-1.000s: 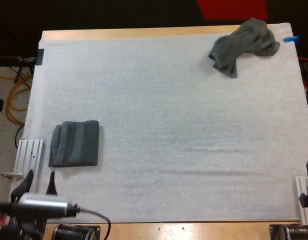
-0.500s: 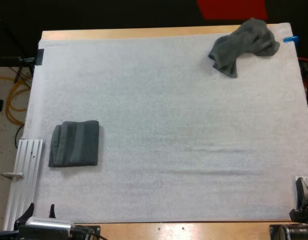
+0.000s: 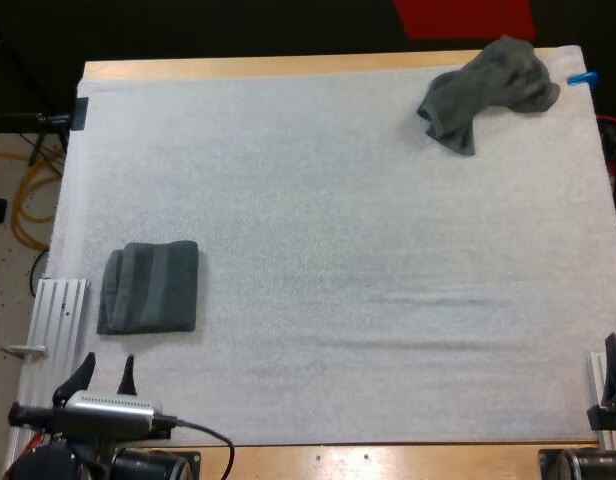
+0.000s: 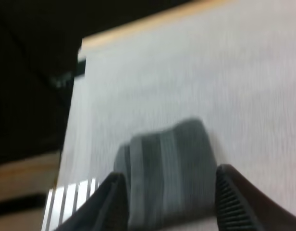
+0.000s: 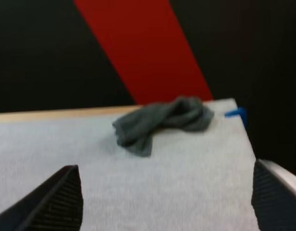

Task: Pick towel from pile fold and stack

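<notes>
- So, on mat (image 3: 338, 250): two towels, well apart, near opposite corners. Judged about halfway, with one towel folded and laid down and one left to pick, fold and stack on it.
- At mat's far right corner, crumpled towel (image 3: 488, 90): bunched in a heap, long axis roughly along mat's far edge, one loose tail drooping toward mat's middle. Not yet gripped or flattened.
- By mat's left edge, toward its near corner, folded towel (image 3: 150, 288): flat, nearly square, fold ridges running from mat's near edge toward its far edge. Probably the base of the stack.
- At mat's near left corner, left gripper (image 3: 106, 372): about half open, holding nothing, pointed at folded towel just beyond and clear of it.
- At mat's near right corner, right gripper (image 5: 167, 197): spread wide, empty, facing crumpled towel across mat's full depth. Likely the closer arm for the next pick.
</notes>
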